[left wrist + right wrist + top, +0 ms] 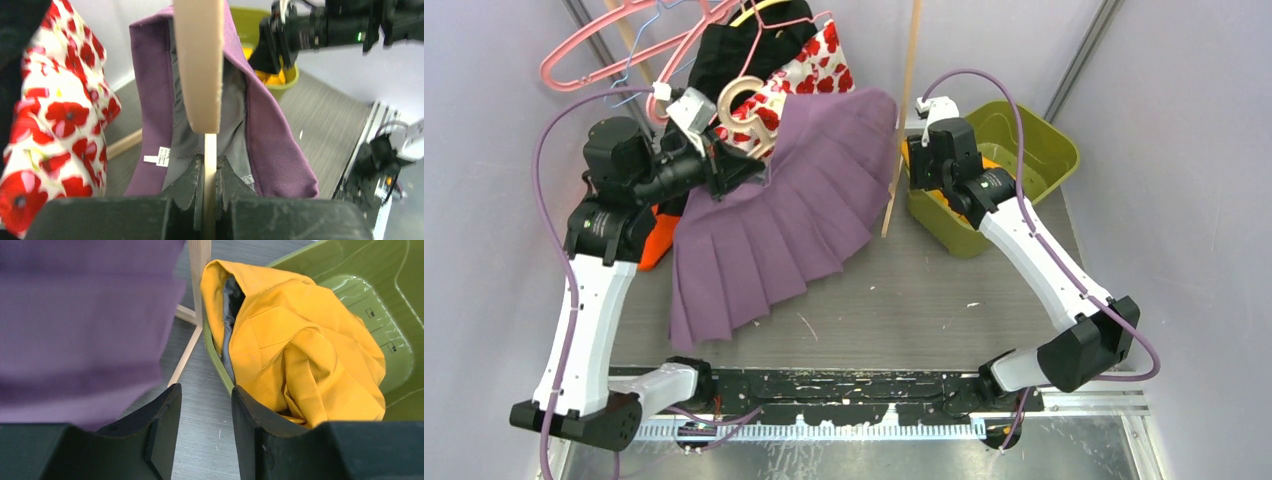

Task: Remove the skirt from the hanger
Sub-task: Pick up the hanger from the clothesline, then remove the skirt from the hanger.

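A purple pleated skirt hangs from a wooden hanger and drapes down onto the table. My left gripper is shut on the hanger. In the left wrist view the jaws clamp a thin wooden part of the hanger, with the skirt hanging behind it. My right gripper hovers beside the skirt's right edge. In the right wrist view it is open, with only bare table between its fingers. The skirt fills the upper left, blurred.
A green bin holding a yellow garment stands just right of the right gripper. A wooden post rises between the skirt and the bin. Pink hangers and a red-flowered garment hang at the back. An orange item lies by the left arm.
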You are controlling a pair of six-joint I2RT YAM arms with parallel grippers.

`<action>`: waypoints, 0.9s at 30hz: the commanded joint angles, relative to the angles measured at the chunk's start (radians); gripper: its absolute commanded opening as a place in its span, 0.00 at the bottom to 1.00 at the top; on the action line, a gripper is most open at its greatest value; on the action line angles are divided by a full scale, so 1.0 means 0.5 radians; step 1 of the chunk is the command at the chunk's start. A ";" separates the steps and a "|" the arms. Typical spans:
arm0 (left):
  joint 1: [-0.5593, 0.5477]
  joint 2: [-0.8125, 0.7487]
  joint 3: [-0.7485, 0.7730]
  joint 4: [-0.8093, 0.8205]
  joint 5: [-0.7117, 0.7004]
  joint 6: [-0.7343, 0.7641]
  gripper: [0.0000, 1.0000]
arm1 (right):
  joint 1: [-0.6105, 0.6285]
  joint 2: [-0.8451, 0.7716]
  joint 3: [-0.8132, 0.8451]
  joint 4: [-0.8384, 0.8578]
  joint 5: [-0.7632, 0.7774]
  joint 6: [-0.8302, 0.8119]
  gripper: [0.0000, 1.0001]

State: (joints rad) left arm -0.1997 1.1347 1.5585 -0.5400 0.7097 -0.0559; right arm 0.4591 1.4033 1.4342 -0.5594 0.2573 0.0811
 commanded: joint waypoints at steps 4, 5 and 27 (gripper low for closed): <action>0.012 -0.239 -0.103 -0.410 -0.236 0.468 0.00 | 0.077 -0.163 0.188 -0.054 0.024 -0.089 0.51; 0.008 -0.261 -0.135 -0.407 -0.283 0.475 0.00 | 0.094 -0.172 0.216 -0.084 -0.010 -0.082 0.51; -0.283 -0.063 0.036 -0.221 -0.566 0.396 0.00 | 0.672 0.423 1.175 -0.261 -0.416 0.276 0.51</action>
State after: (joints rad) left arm -0.3130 1.1240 1.4948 -0.8001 0.4324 0.1566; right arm 0.7795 1.6085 1.9175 -0.7567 0.0692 0.1749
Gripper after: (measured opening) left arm 0.054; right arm 0.511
